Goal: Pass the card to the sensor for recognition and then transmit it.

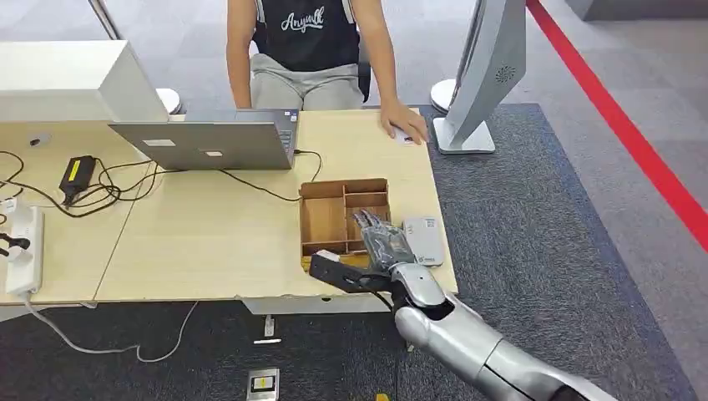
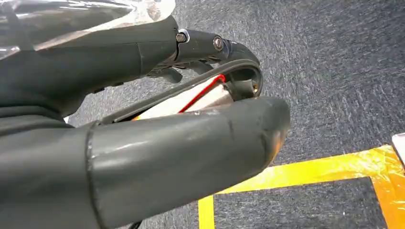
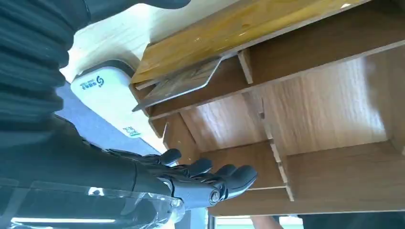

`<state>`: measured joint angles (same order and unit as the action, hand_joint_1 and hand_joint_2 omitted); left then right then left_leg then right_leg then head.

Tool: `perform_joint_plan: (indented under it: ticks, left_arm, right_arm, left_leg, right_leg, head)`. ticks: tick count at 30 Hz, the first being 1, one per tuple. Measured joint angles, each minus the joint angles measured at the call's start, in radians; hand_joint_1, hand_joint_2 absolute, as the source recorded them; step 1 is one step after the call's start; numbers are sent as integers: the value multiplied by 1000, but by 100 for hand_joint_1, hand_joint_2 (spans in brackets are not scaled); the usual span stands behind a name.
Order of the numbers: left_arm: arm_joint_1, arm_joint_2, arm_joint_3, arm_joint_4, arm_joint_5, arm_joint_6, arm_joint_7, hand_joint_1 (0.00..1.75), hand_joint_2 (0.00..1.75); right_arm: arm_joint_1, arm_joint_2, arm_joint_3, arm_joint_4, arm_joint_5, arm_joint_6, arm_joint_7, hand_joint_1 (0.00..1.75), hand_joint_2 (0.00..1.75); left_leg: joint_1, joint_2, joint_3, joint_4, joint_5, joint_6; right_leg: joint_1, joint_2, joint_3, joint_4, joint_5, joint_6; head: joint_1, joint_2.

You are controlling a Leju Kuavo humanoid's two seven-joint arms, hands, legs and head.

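Note:
A wooden divided tray (image 1: 321,219) stands near the table's front right edge, with a white card sensor (image 1: 423,241) lying flat just to its right. My right hand (image 1: 382,242) hovers over the tray's near right compartments with its fingers stretched out and nothing in it. In the right wrist view the fingers (image 3: 210,180) spread before the tray (image 3: 334,109), and a card (image 3: 177,82) leans in a narrow compartment beside the sensor (image 3: 107,93). My left hand (image 2: 143,143) hangs over the carpet, a finger curling toward the thumb; a pale red-edged shape shows in the gap.
A person sits at the table's far side with a hand (image 1: 402,123) resting on it. An open laptop (image 1: 209,144) is at the back, cables and a power strip (image 1: 23,251) at the left. A white stand (image 1: 484,75) rises right of the table. Yellow tape (image 2: 305,167) marks the floor.

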<state>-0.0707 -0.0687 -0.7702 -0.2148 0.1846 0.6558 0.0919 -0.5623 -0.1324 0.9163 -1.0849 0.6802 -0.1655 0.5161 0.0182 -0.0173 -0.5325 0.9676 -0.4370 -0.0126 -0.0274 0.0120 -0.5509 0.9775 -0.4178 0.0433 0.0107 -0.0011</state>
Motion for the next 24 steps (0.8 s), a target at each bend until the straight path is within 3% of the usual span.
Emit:
perform_joint_plan:
  ticks: [22, 23, 24]
  left_arm:
    - [0, 0, -15, 0, 16, 3, -12, 0, 0]
    - [0, 0, -16, 0, 16, 3, -12, 0, 0]
    - [0, 0, -16, 0, 16, 3, -12, 0, 0]
  right_arm:
    - [0, -29, -6, 0, -7, -13, 11, 0, 175]
    - [0, -30, -6, 0, -7, -14, 11, 106, 175]
    - [0, -31, -6, 0, -8, -14, 11, 159, 175]
  left_leg:
    - [0, 0, 0, 0, 0, 0]
    - [0, 0, 0, 0, 0, 0]
    - [0, 0, 0, 0, 0, 0]
  right_leg:
    - [0, 0, 0, 0, 0, 0]
    - [0, 0, 0, 0, 0, 0]
    - [0, 0, 0, 0, 0, 0]
  head:
    - [0, 0]
    - [0, 0]
    - [0, 0]
